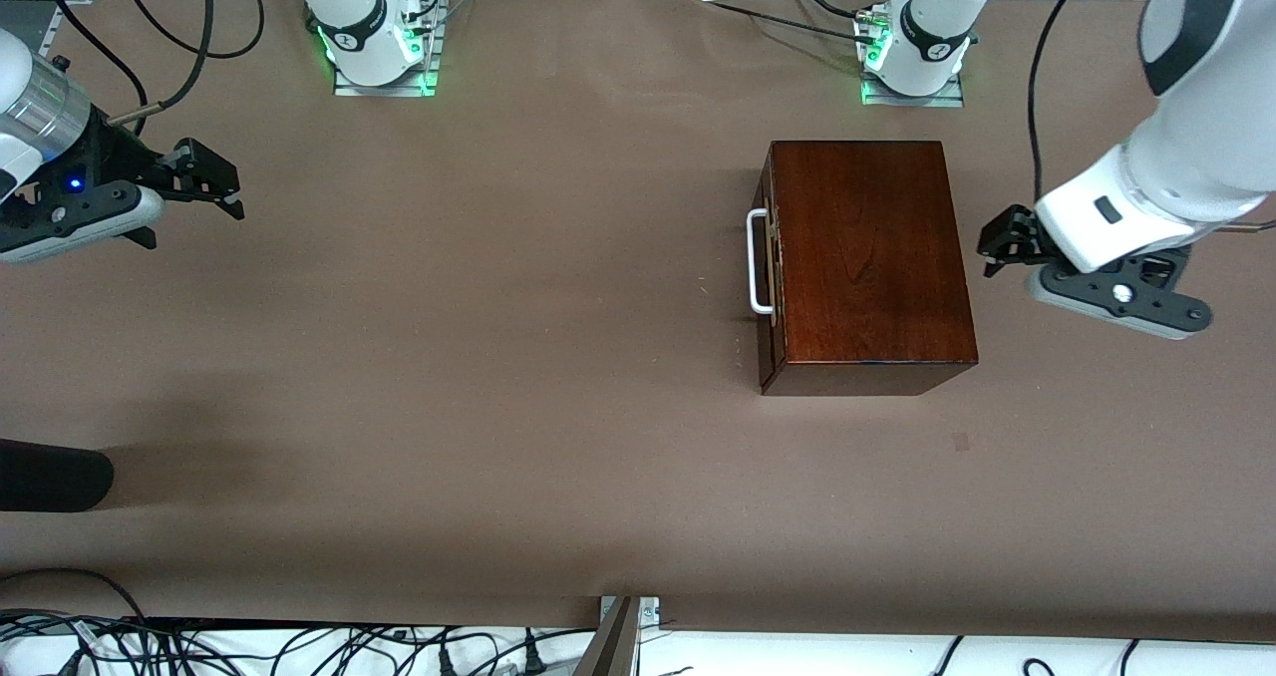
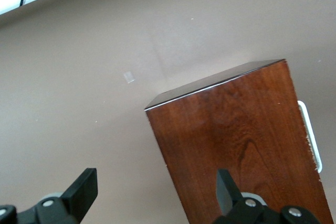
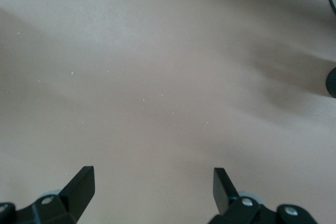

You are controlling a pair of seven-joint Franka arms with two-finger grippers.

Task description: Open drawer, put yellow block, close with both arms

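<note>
— Starting with the drawer, where is it?

— Its dark reddish-brown drawer front (image 1: 767, 267) sits flush in the glossy dark mahogany wooden box (image 1: 867, 257), fully pushed in. The white bar handle (image 1: 758, 260) runs along that front, facing the right arm's end of the table. The box stands on the brown table covering (image 1: 498, 357), toward the left arm's end, close to the left arm's white base (image 1: 912, 53).

— And the small yellow cube?

— I can't find it in any of the three views.

— Where is the left gripper?

— The black two-finger left gripper (image 1: 997, 247) hangs over the table just beside the box's side that faces away from the handle, not touching the wood. Its wrist view shows both fingers (image 2: 84, 187) spread wide apart with nothing between them; one fingertip lines up over the box's top, the other over bare covering.

— And the right gripper?

— The black right gripper (image 1: 214, 182) is over bare covering at the right arm's end of the table, well apart from the box. Its fingers (image 3: 81, 184) are also spread wide and empty, with only the table covering under them.

— Anything else around?

— A dark rounded object (image 1: 50, 477) pokes in from the edge at the right arm's end, nearer the front camera. Black cables (image 1: 199, 646) lie along the near edge of the table.
</note>
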